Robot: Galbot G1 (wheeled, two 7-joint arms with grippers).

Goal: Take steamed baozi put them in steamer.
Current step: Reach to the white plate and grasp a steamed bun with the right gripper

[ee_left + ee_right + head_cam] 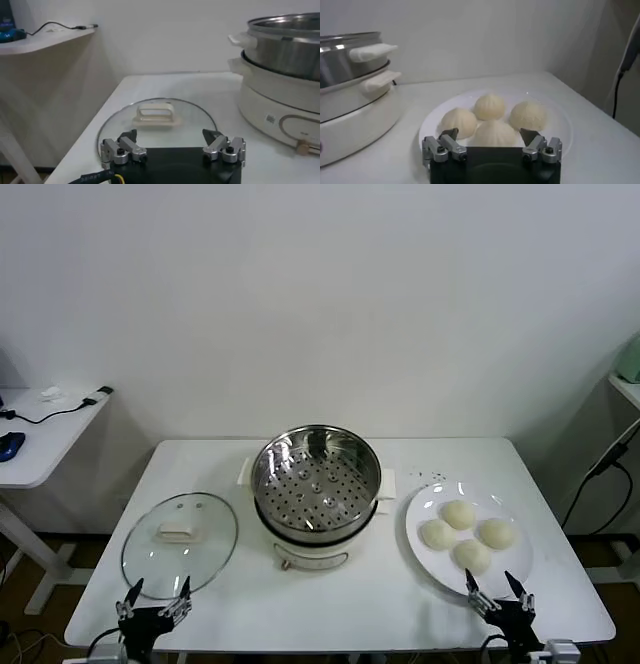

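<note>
So the white table (400, 604) has the steamer (316, 474) sitting dead centre, lid off, perforated tray bare, no buns in it yet. The glass lid (180, 542) lies flat on the robot's left side, and the white plate (425, 554) on its right, carrying all four steamed baozi (465, 534) bunched together in a little diamond. What matters for the first grab: the buns are straight ahead of the right gripper (499, 596), which hovers at the near rim of the plate with its jaws spread wide and nothing in them, nearest bun just beyond the tips. The left gripper (154, 598) is also wide and empty, parked by the lid's near edge, well apart from the buns. Looks like the right arm's job, reach forward and down, then carry left to the pot
</note>
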